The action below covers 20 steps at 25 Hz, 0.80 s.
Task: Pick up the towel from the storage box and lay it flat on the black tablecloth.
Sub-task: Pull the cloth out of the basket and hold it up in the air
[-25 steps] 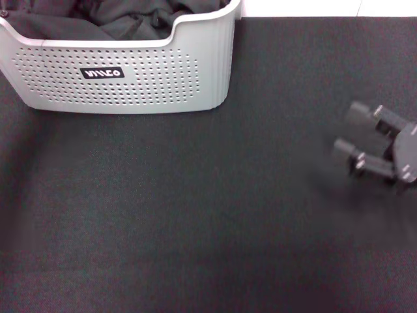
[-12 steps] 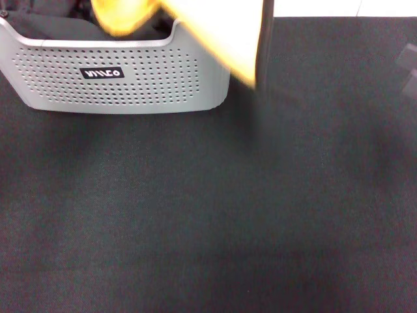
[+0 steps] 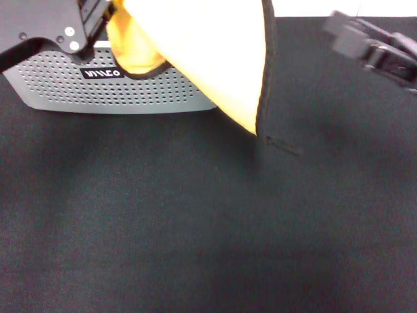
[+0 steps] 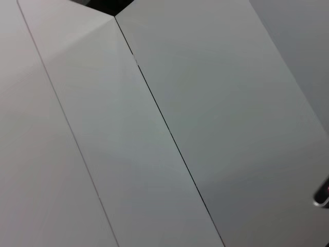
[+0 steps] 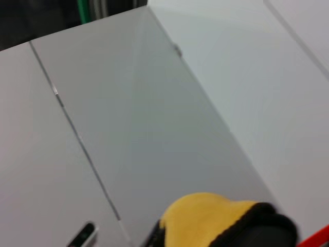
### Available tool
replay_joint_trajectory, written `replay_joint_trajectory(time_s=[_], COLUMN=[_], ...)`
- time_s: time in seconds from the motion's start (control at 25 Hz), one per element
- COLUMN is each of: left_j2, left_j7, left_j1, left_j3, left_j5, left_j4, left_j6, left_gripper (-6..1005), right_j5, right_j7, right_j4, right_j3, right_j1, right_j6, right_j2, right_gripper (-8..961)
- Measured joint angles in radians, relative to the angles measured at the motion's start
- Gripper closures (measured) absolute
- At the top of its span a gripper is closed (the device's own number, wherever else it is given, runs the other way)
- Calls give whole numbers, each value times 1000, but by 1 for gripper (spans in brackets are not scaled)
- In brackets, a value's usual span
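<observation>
Pale wall panels [image 4: 205,103], thin dark seams.

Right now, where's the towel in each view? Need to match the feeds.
Head view: the towel hangs at top centre, in front of the storage box, above the black tablecloth.
Left wrist view: not in it; only pale panels.
Right wrist view: a yellow fold at the bottom edge.
Shared landmark: the towel's black edging, in the head and right wrist views.
</observation>
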Motion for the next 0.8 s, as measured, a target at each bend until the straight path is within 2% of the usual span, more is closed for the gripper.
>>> replay_joint_trajectory(time_s=[0.12, 0.32, 0.52, 0.8], left_j2=[0, -1, -2, -2], left_j7=[15, 62, 66, 66], left_j1=[-15, -33, -47, -46], left_j3=[5, 27, 36, 37], left_j5=[0, -2, -10, -18], left_j4=[-29, -82, -106, -116], left_j6=[0, 2, 2, 3], left_gripper=[952, 950, 948, 946], right_j5=[-12, -13, -13, -11], right_j7=[-10, -1, 8, 10], right_j4=[45, 54, 55, 58], right_j3=[-11, -35, -47, -59], right_j1=[63, 122, 143, 133], right_j6=[-4, -24, -24, -23], right_j2=[7, 18, 22, 23], right_gripper=[105, 161, 226, 318])
